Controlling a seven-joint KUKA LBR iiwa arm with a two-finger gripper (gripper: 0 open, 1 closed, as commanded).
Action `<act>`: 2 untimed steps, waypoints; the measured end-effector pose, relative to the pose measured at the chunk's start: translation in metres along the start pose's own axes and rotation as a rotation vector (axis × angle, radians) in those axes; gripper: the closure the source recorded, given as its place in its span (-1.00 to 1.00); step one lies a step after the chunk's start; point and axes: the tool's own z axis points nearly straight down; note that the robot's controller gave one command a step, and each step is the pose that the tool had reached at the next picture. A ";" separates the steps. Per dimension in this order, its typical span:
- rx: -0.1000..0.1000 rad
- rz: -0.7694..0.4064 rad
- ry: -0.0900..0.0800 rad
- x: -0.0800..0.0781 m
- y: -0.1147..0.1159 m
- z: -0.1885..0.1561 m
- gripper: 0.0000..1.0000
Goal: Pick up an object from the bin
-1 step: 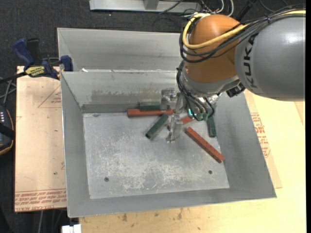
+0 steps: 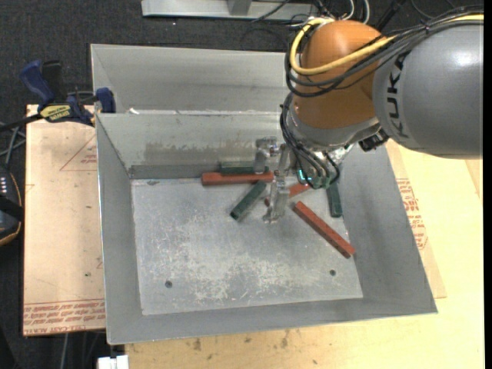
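1. Several sticks, red and dark green, lie in the far half of the bin [image 2: 231,283], near its back wall
2. Orange-capped at the wrist, the arm [image 2: 438,83] reaches in from the right; its gripper [image 2: 274,206] is down among the sticks, low over the bin floor
3. Just left of the gripper a green stick [image 2: 247,203] lies slanted, its upper end beside the tip; a red stick [image 2: 231,178] runs along the back wall, its right end reaching the gripper
4. To the right a second red stick [image 2: 324,229] slants away, with a second green stick [image 2: 334,200] above it, under the wrist
5. Whether the gripper is released or clenched cannot be told, nor whether it grasps any stick
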 end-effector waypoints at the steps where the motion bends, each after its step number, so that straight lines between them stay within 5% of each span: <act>1: 0.000 -0.050 -0.010 -0.021 0.007 0.035 -1.00; 2: 0.000 -0.204 -0.003 -0.015 -0.001 0.106 -1.00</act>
